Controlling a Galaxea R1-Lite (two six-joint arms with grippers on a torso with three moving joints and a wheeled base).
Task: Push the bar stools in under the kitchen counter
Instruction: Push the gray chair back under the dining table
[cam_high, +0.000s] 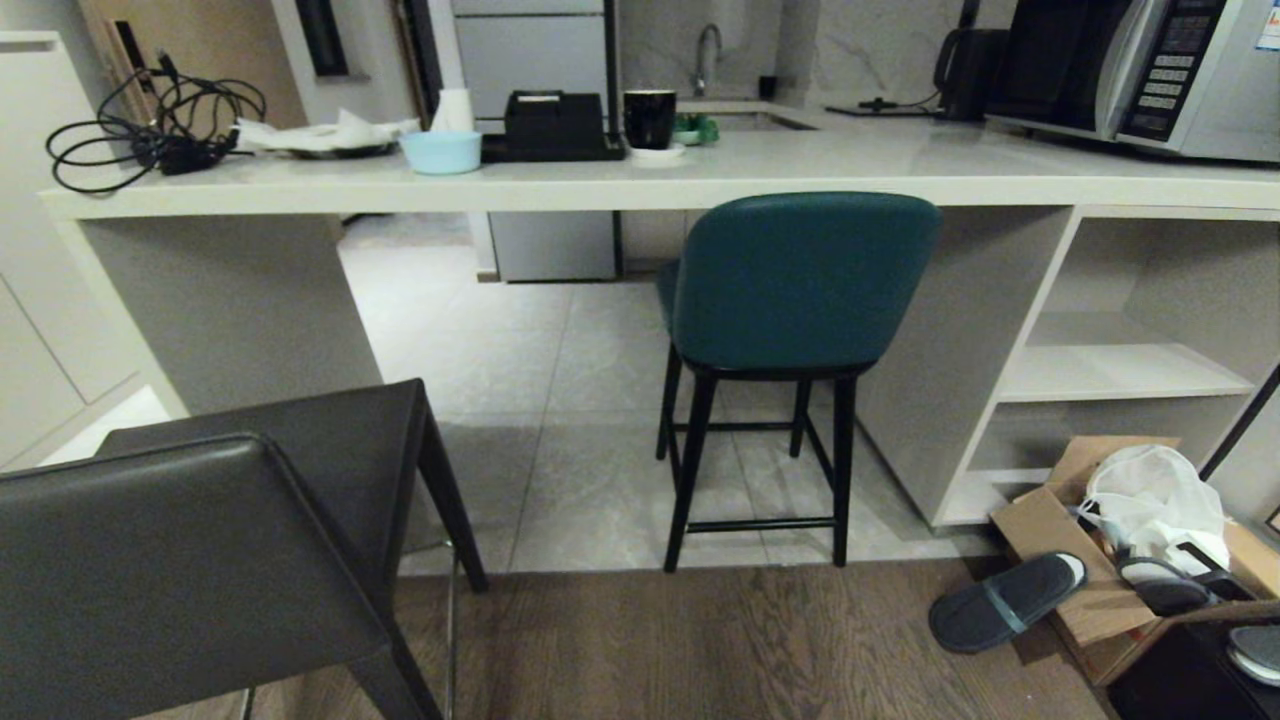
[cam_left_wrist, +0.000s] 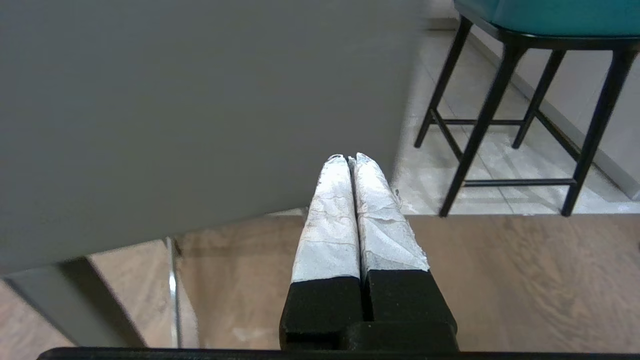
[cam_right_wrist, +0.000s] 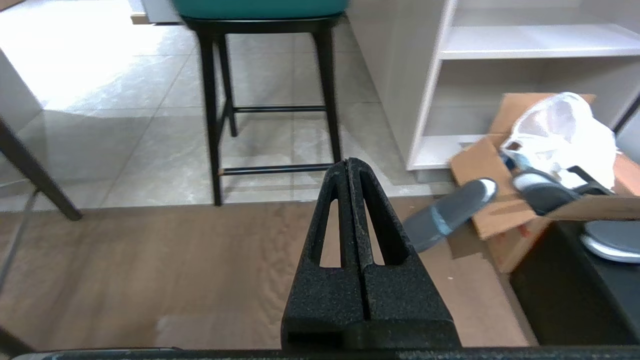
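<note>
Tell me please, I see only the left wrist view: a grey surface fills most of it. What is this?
Observer: It is the back of the grey stool, standing out on the wood floor, away from the counter.
Operator: And the teal stool?
Observer: The teal stool has its backrest at the counter edge, with its seat underneath.
Operator: Is the right gripper busy?
Observer: No, the right gripper is shut and empty, above the floor.

The floor (cam_high: 560, 380) is pale tile across the frame's middle and brown wood along the bottom. The teal stool (cam_high: 800, 290) stands center on tile, the grey stool (cam_high: 200, 540) lower left, a slipper (cam_high: 1005, 602) and cardboard box (cam_high: 1090, 590) lower right.
</note>
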